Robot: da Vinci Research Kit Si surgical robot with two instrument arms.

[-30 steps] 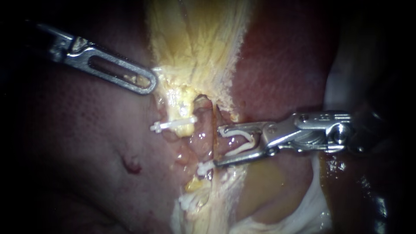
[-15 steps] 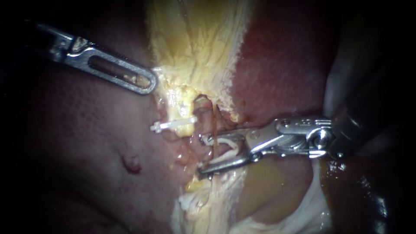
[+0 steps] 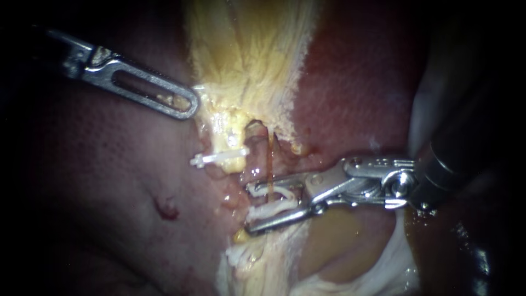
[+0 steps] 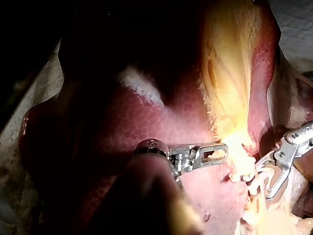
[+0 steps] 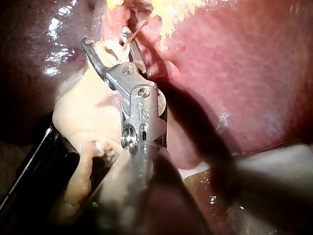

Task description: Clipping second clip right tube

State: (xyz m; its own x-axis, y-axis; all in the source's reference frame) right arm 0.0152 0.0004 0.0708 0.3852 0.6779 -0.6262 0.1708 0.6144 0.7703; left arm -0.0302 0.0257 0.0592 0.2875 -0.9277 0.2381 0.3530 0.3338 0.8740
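Left instr. (image 3: 186,107) is seen at 10 o'clock beside yellow tissue (image 3: 246,66); its grip cannot be told. Right tube (image 3: 270,156) is laid 12-to-6 at centre. It is crossed from 3 o'clock by right instr. (image 3: 249,207), jaws spread, second clip (image 3: 268,210) held between them, tube inside.

Upper left, the left instrument (image 3: 186,107) shows a bright silver tip with one long oval slot and a dark shaft; centre right, the right instrument (image 3: 252,208) shows two slim silver jaws, round pin heads at the hinge and a dark cylindrical shaft.
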